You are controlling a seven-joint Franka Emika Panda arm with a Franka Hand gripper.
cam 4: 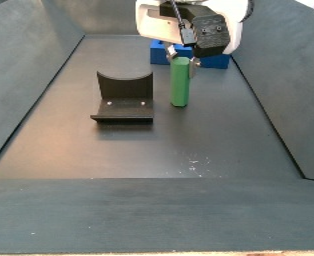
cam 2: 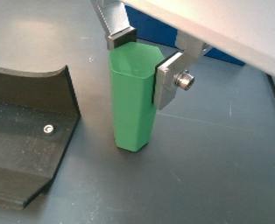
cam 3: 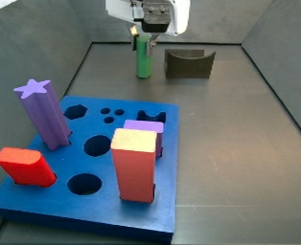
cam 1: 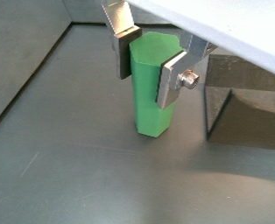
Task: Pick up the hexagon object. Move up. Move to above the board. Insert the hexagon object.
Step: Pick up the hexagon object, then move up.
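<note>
Silver finger plates with dark pads fill the foreground of both wrist views, one on each side of the hexagon object (cam 1: 151, 87). Gripper (cam 1: 146, 63) sits at the top of the green post, pads against opposite faces; they are clamped, so grip state: holding. Post stands upright, base on the dark floor, at the far end of the bin from the board (cam 3: 96, 196) in a side view, near the fixture (cam 4: 122, 97) but apart from it.

Board carries the purple star post (cam 3: 43, 113), a red block (cam 3: 25, 165) and a tall salmon block (cam 3: 135, 165); several cut-outs look open.

Step in hand, judged: securing the pick before lifting. To do it well:
- close squarely on two opposite flats, not on edges, so the post cannot twist;
- confirm firm hold before lifting;
- lift straight up, keeping the post vertical.

Risk: a tilted grip would likely spoil alignment with the cut-out later.
</note>
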